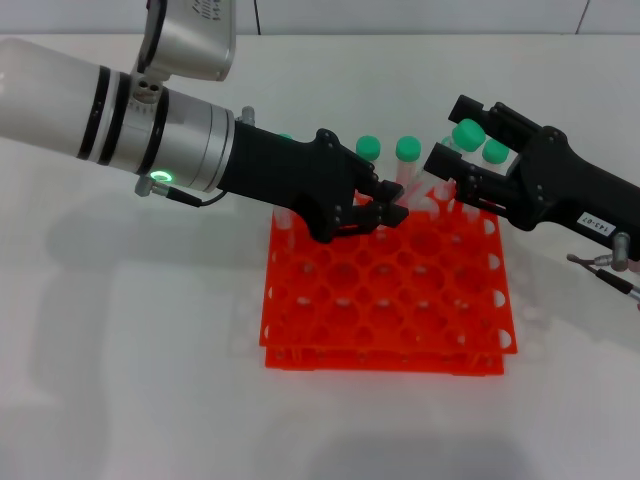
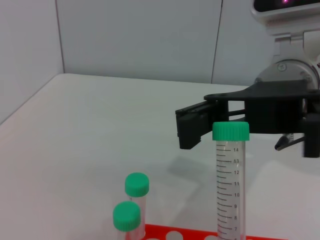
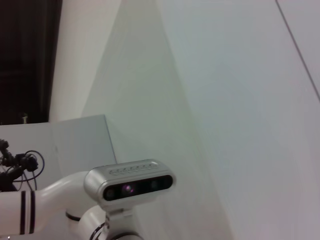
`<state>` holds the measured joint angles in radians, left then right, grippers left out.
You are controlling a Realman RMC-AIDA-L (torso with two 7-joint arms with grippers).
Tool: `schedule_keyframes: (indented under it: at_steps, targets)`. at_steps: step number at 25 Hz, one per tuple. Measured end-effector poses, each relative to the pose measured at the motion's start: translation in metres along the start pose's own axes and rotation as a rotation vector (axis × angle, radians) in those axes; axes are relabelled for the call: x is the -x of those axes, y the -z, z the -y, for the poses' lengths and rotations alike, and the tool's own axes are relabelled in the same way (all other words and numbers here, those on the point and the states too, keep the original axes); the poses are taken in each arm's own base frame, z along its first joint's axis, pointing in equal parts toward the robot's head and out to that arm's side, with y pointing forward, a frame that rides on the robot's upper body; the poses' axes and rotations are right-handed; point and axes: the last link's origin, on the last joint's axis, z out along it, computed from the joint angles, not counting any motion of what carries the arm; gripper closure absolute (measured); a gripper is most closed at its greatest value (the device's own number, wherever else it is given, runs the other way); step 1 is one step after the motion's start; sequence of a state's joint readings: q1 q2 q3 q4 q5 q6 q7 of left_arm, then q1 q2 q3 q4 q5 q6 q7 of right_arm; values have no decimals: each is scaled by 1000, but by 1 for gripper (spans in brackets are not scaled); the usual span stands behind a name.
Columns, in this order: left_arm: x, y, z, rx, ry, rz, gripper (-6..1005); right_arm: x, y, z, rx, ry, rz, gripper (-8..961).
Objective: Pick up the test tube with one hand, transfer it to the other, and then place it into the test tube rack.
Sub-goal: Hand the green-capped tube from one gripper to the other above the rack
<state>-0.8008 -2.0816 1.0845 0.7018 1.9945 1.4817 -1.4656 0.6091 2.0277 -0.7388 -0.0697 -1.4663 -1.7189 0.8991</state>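
The test tube (image 1: 405,165), clear with a green cap, is held tilted above the back edge of the orange-red test tube rack (image 1: 390,310). My unlabelled left gripper (image 1: 397,203) is shut on its lower body. The tube also shows close up in the left wrist view (image 2: 230,175), above the rack (image 2: 170,234). My labelled right gripper (image 1: 445,132) is open, just right of the tube and not touching it. It shows behind the tube in the left wrist view (image 2: 192,127). The right wrist view shows my left arm with its wrist camera, and pale surfaces behind.
Other green-capped tubes stand in the rack's back rows (image 1: 369,148), (image 1: 468,134), (image 1: 495,152); two show in the left wrist view (image 2: 136,184). Most rack holes are unfilled. A thin cable (image 1: 605,268) hangs at the right. White table all around.
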Motion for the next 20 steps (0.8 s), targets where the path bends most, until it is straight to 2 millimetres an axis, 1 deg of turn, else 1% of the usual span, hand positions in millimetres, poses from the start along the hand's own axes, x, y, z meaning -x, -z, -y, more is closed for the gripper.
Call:
schedule_keyframes:
  at_steps: [3, 14, 20]
  targets:
    - [-1, 0, 0, 0, -1, -8, 804, 0, -1, 2, -12, -7, 0, 134]
    - [-2, 0, 0, 2, -2, -14, 804, 2, -4, 6, -26, -4, -1, 341]
    - [-1, 0, 0, -5, 5, -24, 804, 2, -2, 6, -27, 0, 0, 561]
